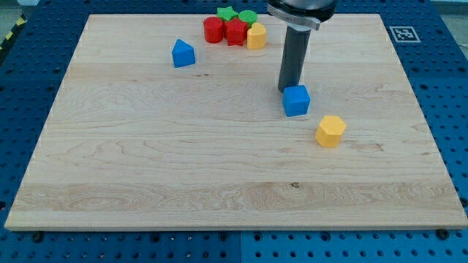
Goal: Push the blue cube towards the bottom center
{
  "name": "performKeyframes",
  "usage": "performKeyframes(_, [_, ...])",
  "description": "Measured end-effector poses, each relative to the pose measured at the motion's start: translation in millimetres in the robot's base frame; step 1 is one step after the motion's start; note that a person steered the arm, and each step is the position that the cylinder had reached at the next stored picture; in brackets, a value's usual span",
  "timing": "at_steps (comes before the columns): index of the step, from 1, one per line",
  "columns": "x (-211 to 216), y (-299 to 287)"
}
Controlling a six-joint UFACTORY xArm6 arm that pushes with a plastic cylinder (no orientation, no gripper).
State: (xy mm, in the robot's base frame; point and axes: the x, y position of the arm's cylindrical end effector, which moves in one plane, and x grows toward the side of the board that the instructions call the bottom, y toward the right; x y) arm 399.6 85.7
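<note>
In the camera view, my tip (287,89) rests on the wooden board (146,161), touching the blue cube (296,100) at its upper left edge. The arm carries no pincer, only the dark rod, so there is no grasp to report. The blue cube lies right of the board's centre. A yellow hexagonal block (330,131) sits just below and to the right of it. A second blue block (183,53), with a peaked top, stands well apart at upper left. Near the top edge cluster a red cylinder (213,30), a red block (235,32), a yellow block (256,36), a green star (227,13) and a green cylinder (247,16).
</note>
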Motion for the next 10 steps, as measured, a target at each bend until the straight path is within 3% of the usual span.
performKeyframes(3, [-4, 69])
performKeyframes(6, [26, 15])
performKeyframes(8, [16, -6])
performKeyframes(10, [33, -30])
